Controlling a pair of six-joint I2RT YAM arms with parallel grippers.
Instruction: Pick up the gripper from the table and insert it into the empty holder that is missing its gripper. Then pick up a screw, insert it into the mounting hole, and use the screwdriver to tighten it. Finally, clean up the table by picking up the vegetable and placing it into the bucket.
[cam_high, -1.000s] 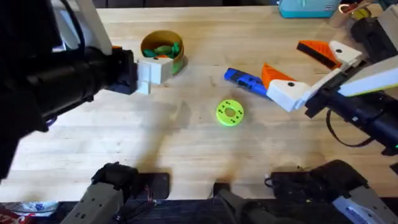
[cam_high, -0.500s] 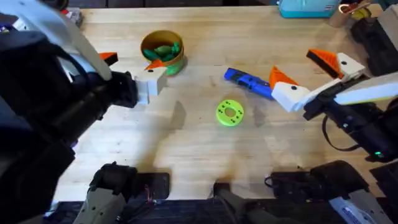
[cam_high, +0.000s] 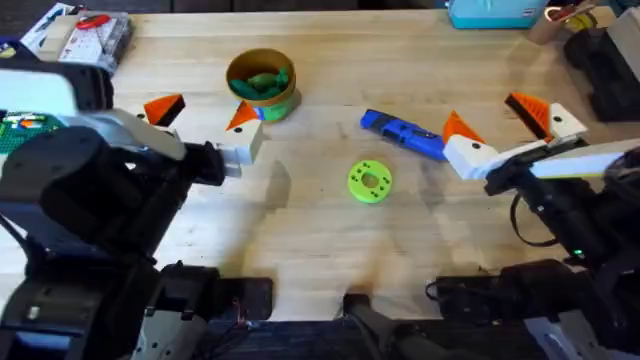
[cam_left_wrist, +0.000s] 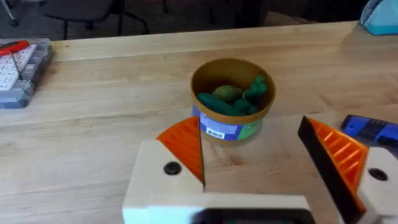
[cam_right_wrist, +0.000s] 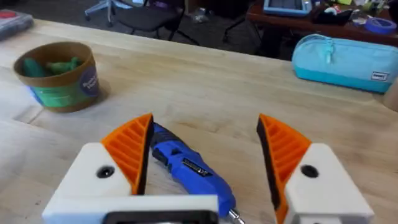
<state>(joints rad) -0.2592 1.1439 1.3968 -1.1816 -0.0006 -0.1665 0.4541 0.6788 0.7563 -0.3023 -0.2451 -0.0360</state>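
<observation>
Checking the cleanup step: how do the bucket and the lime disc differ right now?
The bucket is a yellow-tan tub with upright walls and a blue-green label band; the disc is lime green and lies flat. The bucket holds green toy vegetables; the disc holds nothing and has a hole in its middle. The bucket stands farther from the arms' bases, toward the left; the disc lies near the table's middle. Both are round and rest on the table, untouched.

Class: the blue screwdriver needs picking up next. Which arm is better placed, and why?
Right. Its open tool already has the chunky blue power screwdriver between its fingers; the left tool sits by the round yellow-tan bucket.
</observation>
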